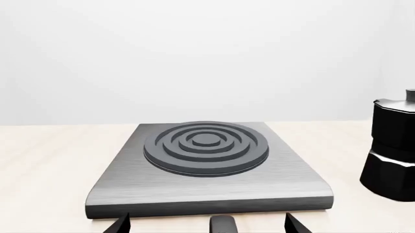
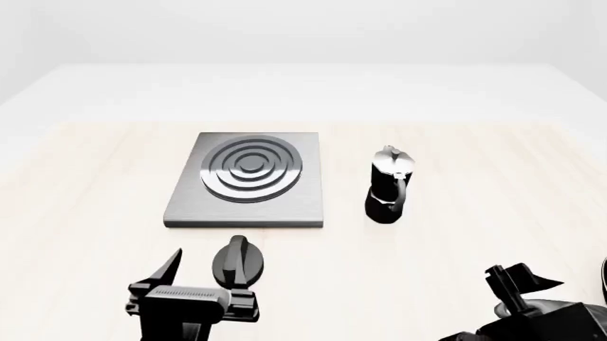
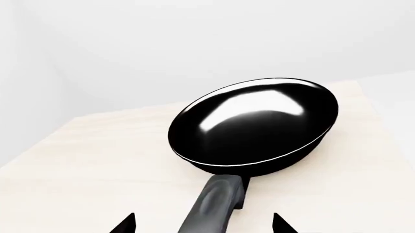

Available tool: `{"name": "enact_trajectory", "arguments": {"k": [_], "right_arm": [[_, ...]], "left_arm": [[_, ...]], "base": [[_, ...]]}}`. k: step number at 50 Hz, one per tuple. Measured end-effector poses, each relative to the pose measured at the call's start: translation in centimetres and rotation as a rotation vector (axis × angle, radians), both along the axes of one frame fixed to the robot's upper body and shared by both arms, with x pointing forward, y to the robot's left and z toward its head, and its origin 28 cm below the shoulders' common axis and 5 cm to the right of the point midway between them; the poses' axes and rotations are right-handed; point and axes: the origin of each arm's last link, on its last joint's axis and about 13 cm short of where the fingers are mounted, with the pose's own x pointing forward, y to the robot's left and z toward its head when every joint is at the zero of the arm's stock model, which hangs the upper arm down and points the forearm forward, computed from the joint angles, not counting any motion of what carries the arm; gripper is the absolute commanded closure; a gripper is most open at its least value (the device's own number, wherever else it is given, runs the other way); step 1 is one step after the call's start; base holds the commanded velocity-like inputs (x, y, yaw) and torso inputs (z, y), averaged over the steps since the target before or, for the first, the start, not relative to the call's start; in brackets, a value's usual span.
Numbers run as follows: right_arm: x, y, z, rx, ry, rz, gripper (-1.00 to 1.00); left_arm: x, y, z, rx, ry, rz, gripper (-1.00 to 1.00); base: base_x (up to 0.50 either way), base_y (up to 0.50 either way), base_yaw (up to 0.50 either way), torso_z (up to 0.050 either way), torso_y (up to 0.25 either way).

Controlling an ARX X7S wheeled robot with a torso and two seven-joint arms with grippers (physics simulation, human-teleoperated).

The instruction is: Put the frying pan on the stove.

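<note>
Frying pan (image 3: 256, 126) on the table (image 3: 97, 155) just ahead of the right gripper (image 3: 202, 224) — jaws open astride the handle (image 3: 214, 206), not yet closed. Glossy, rigid, likely pan-heavy: best gripped near the bowl. Left jaws open too, before the bare stove (image 1: 207, 172).

stove top (image 2: 249, 179): bare, open from above
obstacles: moka pot (image 2: 390, 186) upright just beside stove's rt edge; knob (image 2: 239, 261) near front edge
</note>
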Motion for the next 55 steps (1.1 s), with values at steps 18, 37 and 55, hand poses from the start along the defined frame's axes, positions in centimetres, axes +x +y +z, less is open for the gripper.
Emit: {"name": "enact_trajectory", "arguments": {"k": [18,37,55], "right_arm": [[1.2,0.4,0.8,-0.057,0.05,-0.035,-1.0],[2.6,0.2,0.8,-0.102,0.13,-0.115,-1.0],[3.3,-0.3,0.8,-0.057,0.167,-0.148,-1.0]], "left_arm": [[-0.3,0.0,0.1,-0.004,-0.004,-0.003,-1.0],[-0.3,0.0,0.0,-0.013,-0.001,-0.006,-1.0],[-0.4,0.1,0.0,-0.017,-0.002,-0.008,-1.0]], "base": [[0.0,0.0,0.0,0.0,0.0],[0.0,0.0,0.0,0.0,0.0],[0.0,0.0,0.0,0.0,0.0]]}}
